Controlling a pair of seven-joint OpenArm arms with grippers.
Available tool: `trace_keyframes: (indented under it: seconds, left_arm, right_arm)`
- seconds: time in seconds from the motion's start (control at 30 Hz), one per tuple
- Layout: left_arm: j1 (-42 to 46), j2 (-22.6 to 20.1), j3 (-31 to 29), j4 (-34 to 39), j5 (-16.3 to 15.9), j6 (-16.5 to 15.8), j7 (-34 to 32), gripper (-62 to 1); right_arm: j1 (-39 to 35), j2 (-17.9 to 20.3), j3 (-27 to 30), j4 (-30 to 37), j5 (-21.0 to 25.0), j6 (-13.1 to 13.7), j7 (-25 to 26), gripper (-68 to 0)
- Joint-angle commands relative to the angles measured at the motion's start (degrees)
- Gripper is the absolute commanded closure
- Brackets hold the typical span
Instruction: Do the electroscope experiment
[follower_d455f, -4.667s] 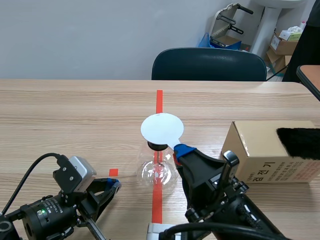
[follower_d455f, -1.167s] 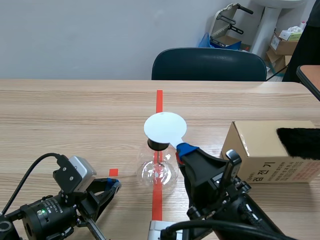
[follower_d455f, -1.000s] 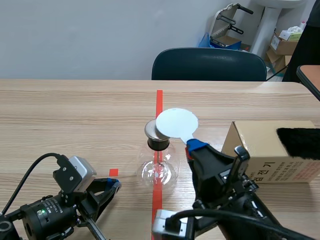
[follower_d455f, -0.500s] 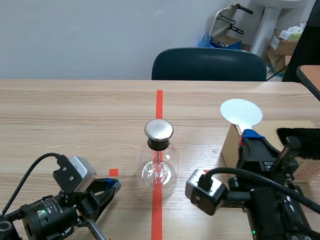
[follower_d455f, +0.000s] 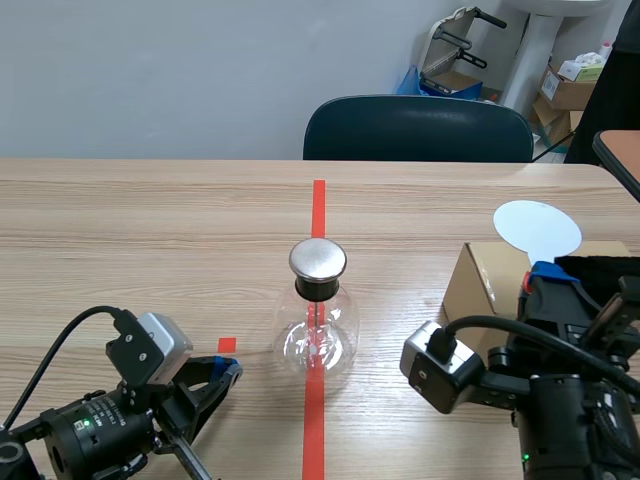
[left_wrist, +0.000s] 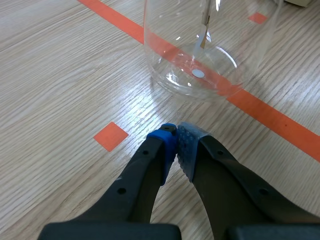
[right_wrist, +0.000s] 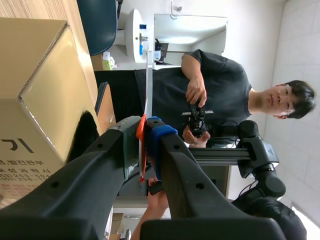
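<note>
Being pinched by its stem in the right gripper, the white disc, three o'clock from the electroscope, could be twisted loose by the fur.

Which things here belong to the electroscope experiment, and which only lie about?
Job:
flask
white disc
probably the black fur

Lying about:
box
chair
</note>
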Motion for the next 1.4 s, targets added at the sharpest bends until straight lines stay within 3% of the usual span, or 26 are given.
trace_keyframes:
  seconds: [0.0,0.17,0.37,1.0,1.37]
  left_arm:
    - [0.6,0.4,0.1,0.7,-0.3,-0.1,-0.8,-4.0]
    - [0.6,0.4,0.1,0.7,-0.3,-0.1,-0.8,-4.0]
    - [0.6,0.4,0.1,0.7,-0.3,-0.1,-0.8,-4.0]
    - [0.6,0.4,0.1,0.7,-0.3,-0.1,-0.8,-4.0]
    - [0.6,0.4,0.1,0.7,-0.3,-0.1,-0.8,-4.0]
  right_arm:
    - [0.0,0.4,0.3,1.4,-0.2,-0.6,-0.2,-1.0]
    - [0.0,0.4,0.3,1.4,-0.2,-0.6,0.2,-1.1]
    - [0.0,0.4,0.3,1.4,-0.2,-0.6,4.5,-1.0]
    - [0.0,0.4,0.3,1.4,-0.2,-0.6,30.2,-1.0]
    - [0.0,0.4,0.3,1.4,-0.2,-0.6,40.7,-1.0]
